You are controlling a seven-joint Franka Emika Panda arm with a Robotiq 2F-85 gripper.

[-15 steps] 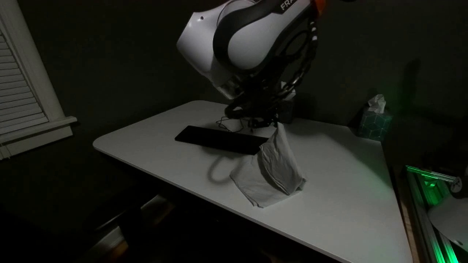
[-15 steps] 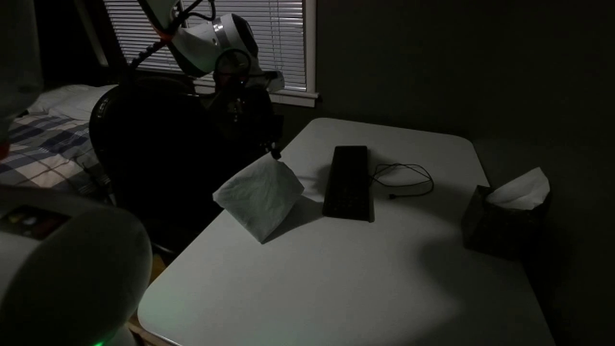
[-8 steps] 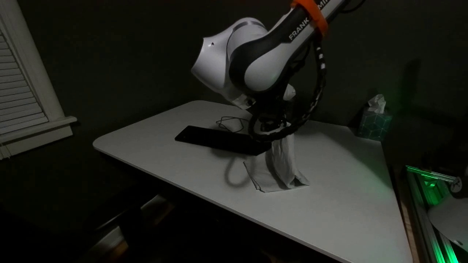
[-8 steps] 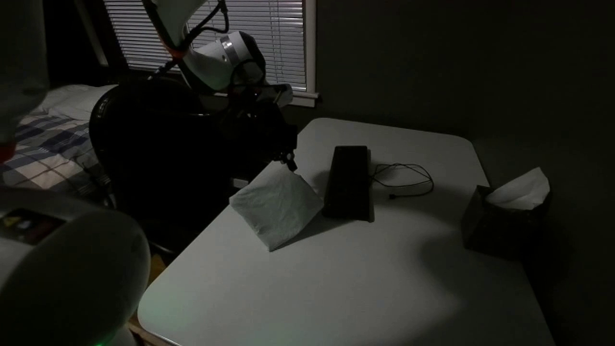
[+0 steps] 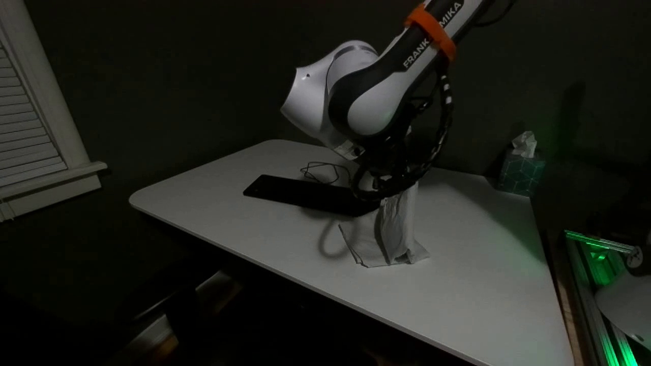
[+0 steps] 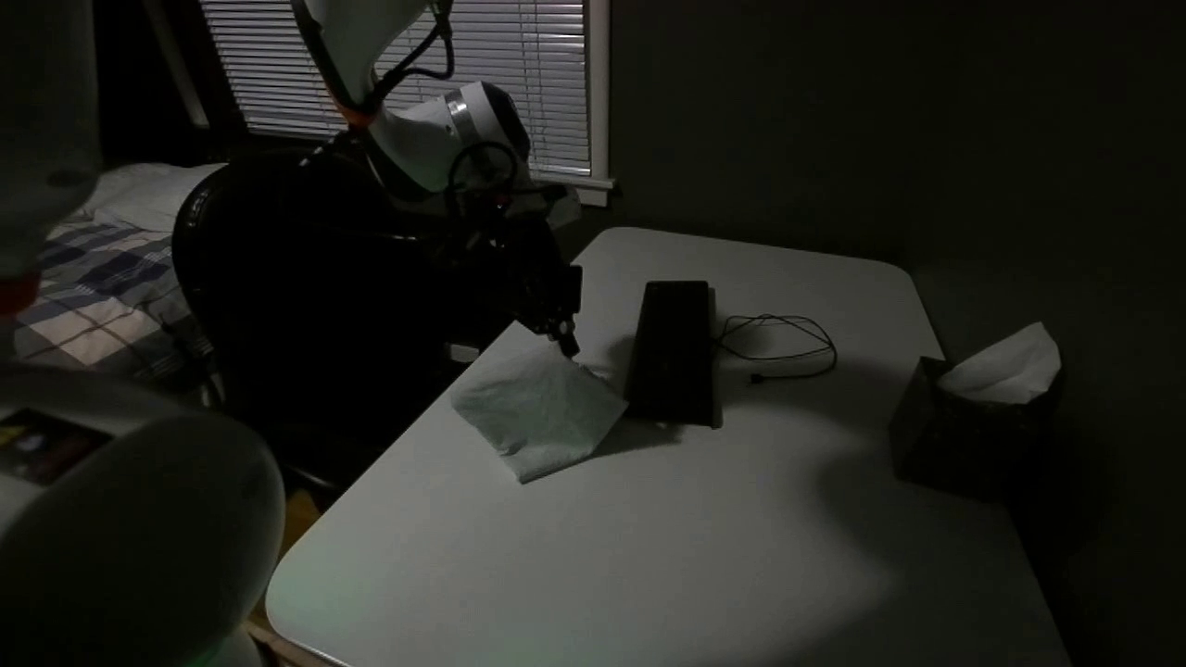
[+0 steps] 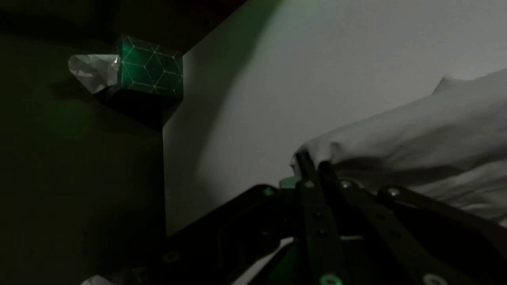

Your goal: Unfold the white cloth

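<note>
1. Starting at the left of an exterior view with a dark chair (image 6: 287, 296), standing beside a pale table (image 6: 713, 547) and, by the look of it, playing no part in the job.
2. Moving right to the white cloth (image 6: 540, 403), near the table's edge: resting on the surface below, rising above into a slanted, creased sheet. Showing doubled edges along a flat-lying flap (image 5: 365, 241) in an exterior view. Judged from that, only partly unfolded, with the spreading-out left to do. Impossible to count the layers left.
3. Coming next to the gripper (image 7: 315, 163), placed over the cloth's raised edge. Clenched, by the wrist view, with fabric pinched in it. Done, as far as can be told: grasping and lifting one portion off the table. Remaining, most likely: drawing that portion across, laying it flat, letting go, and perhaps taking up a further fold.
4. Carrying on to a long black bar (image 6: 671, 352), possibly a keyboard, appearing right beside a corner of the cloth. Unable to tell touching from apart. Worth avoiding during any spreading toward that side.
5. Ending at the far right with a tissue box (image 6: 964, 440), with white tissue (image 6: 1005, 366) poking out. Standing well apart from the cloth and likely needing no attention.
</note>
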